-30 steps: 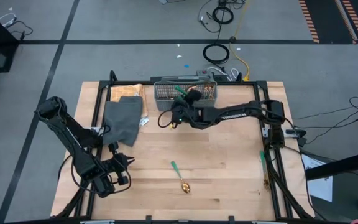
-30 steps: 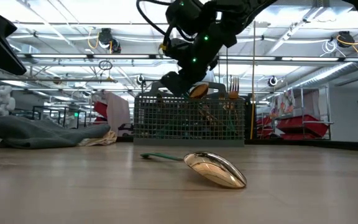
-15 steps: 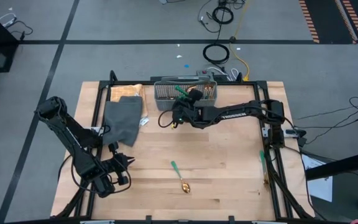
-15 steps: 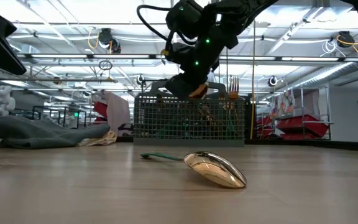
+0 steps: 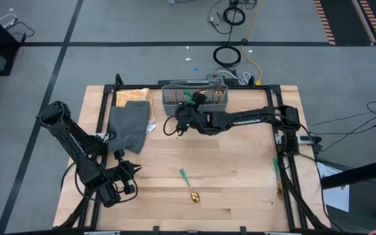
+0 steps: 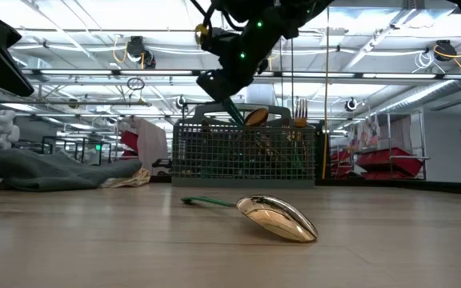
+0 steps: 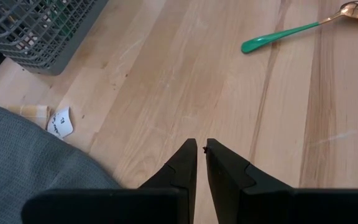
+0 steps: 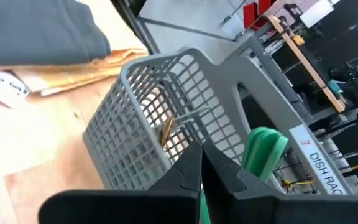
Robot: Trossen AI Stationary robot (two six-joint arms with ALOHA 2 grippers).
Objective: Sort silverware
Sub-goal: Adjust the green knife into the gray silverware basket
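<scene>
A gold-headed spoon with a green handle (image 5: 189, 186) (image 6: 272, 217) (image 7: 303, 23) lies flat on the wood near the table's middle front. The grey mesh basket (image 5: 172, 98) (image 6: 242, 152) (image 8: 148, 124) stands at the far edge with silverware upright in it: gold heads (image 6: 254, 117) and a broad green handle (image 8: 263, 152). My right gripper (image 5: 187, 108) (image 6: 221, 88) (image 8: 201, 155) hovers shut just above the basket's near left corner, beside a thin green handle (image 6: 237, 114) that slants out of the basket. My left gripper (image 5: 134, 168) (image 7: 201, 147) waits near the front left, nearly shut, holding nothing. My right gripper is shut next to the thin green handle (image 6: 237, 114) that sticks up out of the basket. A sliver of green (image 8: 201, 202) shows low between its fingers. I cannot tell whether the fingers touch the handle.
A grey folded cloth (image 5: 129, 124) (image 6: 46, 168) (image 7: 30, 162) lies at the far left beside a folded yellow-orange cloth and a paper scrap (image 7: 61, 121). More green-handled utensils (image 5: 277, 176) lie along the table's right rail. Bare wood surrounds the spoon.
My right gripper has risen from the basket's rim and drifted a little toward the table's left, and its fingers have come together. The spoon on the table and the gold heads in the basket have stayed where they were.
</scene>
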